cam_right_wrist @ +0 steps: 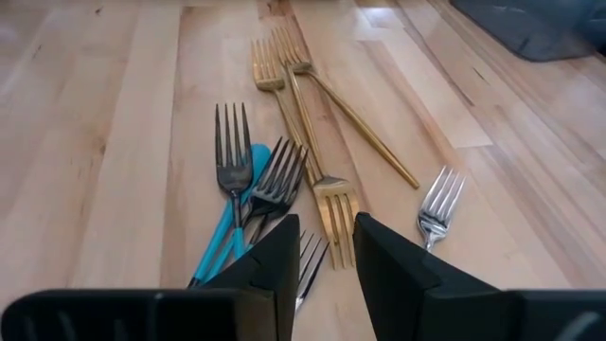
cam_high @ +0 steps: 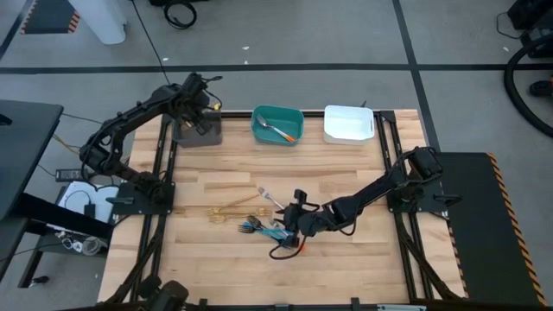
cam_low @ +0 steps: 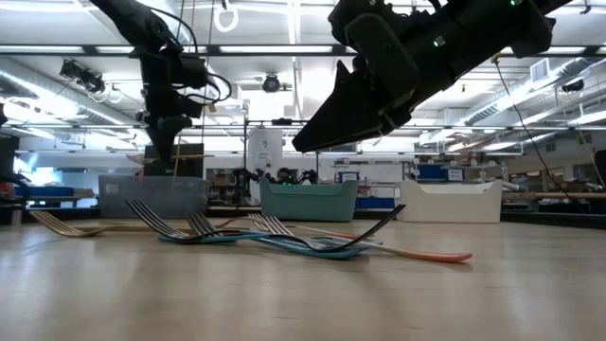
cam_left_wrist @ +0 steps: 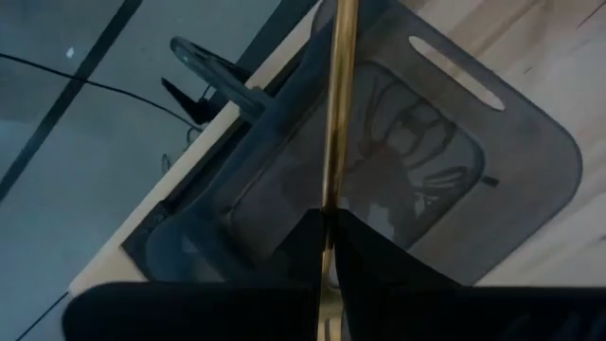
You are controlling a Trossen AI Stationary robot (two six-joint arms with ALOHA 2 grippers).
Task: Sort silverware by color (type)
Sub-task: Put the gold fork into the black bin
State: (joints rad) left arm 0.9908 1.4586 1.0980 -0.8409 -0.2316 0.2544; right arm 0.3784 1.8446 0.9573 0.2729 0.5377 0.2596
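Left end effector [cam_high: 197, 108] pinching a gold utensil [cam_left_wrist: 337, 114] upright above the grey bin [cam_high: 198, 131]. Right of that bin, right end effector [cam_right_wrist: 325, 248] spread over piled forks [cam_right_wrist: 275, 175] on the desk [cam_high: 346, 268].

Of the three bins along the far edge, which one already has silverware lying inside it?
The teal bin, the middle one: an orange-handled piece lies in it. The white bin to its right looks empty, and the grey bin shows no piece inside yet.
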